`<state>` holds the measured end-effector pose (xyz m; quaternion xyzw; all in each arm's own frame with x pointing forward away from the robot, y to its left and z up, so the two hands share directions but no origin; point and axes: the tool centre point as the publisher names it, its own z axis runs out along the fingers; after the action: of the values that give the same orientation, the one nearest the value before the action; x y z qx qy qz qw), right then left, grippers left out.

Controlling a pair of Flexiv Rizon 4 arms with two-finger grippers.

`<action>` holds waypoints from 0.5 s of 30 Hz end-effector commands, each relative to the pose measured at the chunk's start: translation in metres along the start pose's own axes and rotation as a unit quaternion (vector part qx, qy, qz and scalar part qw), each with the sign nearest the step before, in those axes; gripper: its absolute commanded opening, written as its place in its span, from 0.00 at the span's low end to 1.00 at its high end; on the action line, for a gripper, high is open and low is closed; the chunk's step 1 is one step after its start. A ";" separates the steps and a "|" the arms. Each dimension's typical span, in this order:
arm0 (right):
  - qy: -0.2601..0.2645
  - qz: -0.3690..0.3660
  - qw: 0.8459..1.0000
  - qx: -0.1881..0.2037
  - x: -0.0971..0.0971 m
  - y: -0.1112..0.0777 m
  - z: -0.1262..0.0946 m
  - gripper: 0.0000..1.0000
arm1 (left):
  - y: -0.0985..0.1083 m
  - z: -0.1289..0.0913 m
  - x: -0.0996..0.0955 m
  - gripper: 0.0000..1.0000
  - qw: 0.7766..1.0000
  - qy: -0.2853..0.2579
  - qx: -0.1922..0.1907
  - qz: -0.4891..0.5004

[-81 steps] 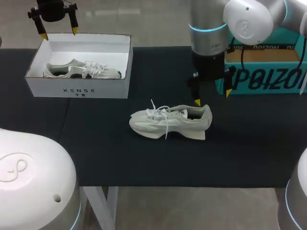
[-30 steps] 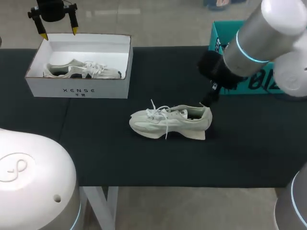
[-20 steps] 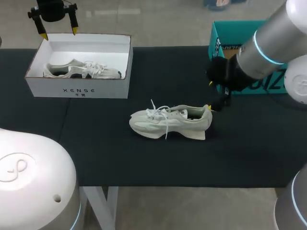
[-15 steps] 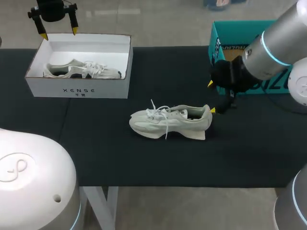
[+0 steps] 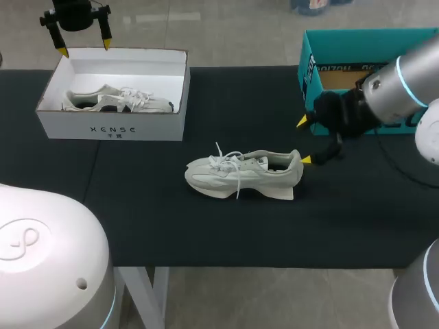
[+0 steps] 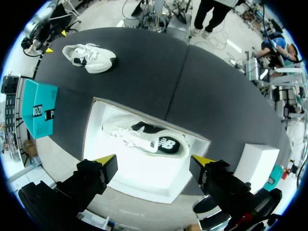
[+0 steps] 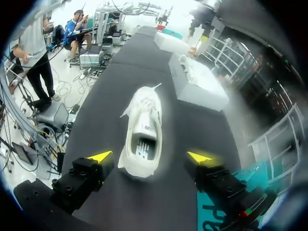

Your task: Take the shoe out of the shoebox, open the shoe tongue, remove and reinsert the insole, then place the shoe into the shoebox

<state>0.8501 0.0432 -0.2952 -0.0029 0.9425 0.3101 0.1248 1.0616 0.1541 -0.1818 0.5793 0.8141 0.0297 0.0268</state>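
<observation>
Shoe (image 5: 243, 175): we see it standing on its sole on the dark table (image 5: 206, 226), outside the white box (image 5: 113, 127), with its toe to our left and its laces loose.
Right gripper (image 5: 304, 140): fingers wide apart and holding nothing, close behind the heel. We cannot tell if one tip touches it.
Left gripper (image 5: 84, 49): also wide and empty, above the far edge of the box.
Box: open, at the table's left, with a second shoe (image 5: 116, 101) lying inside.
Teal box (image 5: 370, 32): far right, behind our right arm.
</observation>
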 end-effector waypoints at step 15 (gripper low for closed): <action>0.008 0.065 0.996 -0.067 0.015 -0.051 0.043 1.00 | 0.000 -0.001 0.000 1.00 1.000 0.000 0.000 0.000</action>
<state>0.8441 0.0258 -0.3509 0.0502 0.9260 0.3598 0.1026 1.0616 0.1540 -0.1819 0.5794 0.8141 0.0297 0.0268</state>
